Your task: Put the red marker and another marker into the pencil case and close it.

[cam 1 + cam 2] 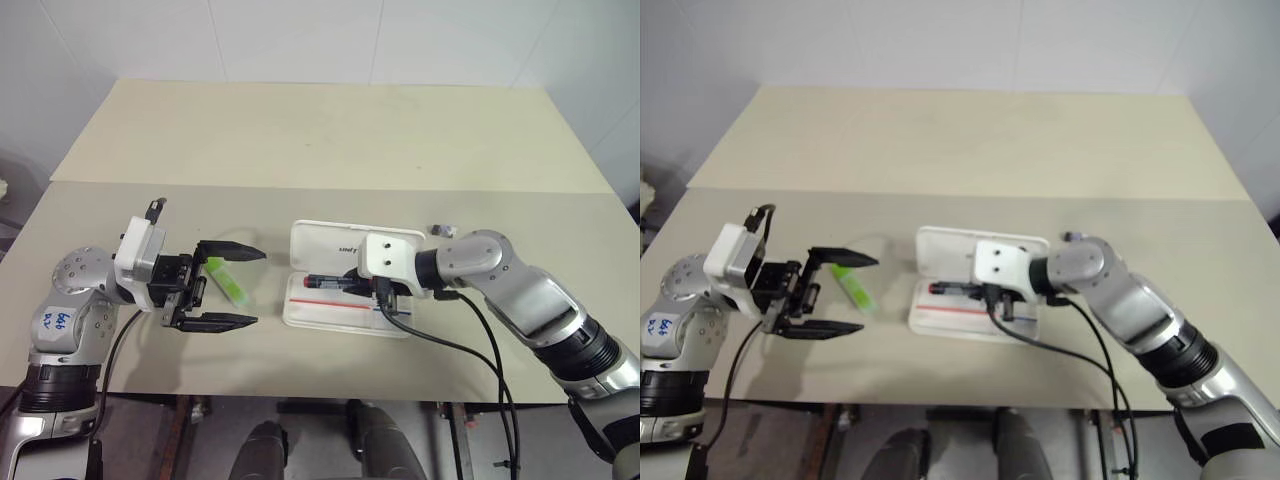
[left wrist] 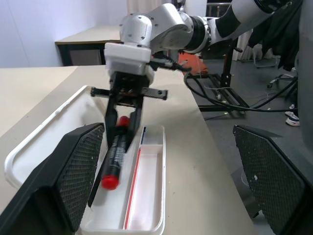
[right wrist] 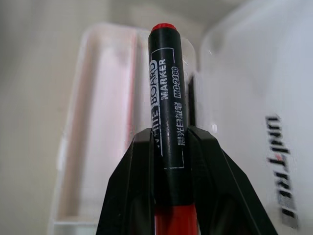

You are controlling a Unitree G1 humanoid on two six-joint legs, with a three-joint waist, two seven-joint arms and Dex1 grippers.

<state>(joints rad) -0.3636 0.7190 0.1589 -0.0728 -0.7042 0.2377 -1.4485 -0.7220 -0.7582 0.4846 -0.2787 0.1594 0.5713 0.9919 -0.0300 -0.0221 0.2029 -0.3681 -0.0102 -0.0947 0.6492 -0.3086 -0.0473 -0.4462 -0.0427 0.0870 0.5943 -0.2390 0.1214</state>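
You have the red marker clamped in the right gripper low inside the open pencil case, not released, while the green marker lies on the table between the spread, empty left gripper fingers, and the lid stands open.

Two beige tables pushed together against a white tiled wall.

the pencil case looks like glossy white hard plastic. the red marker has a smooth, slightly shiny plastic barrel. the table is matt beige.
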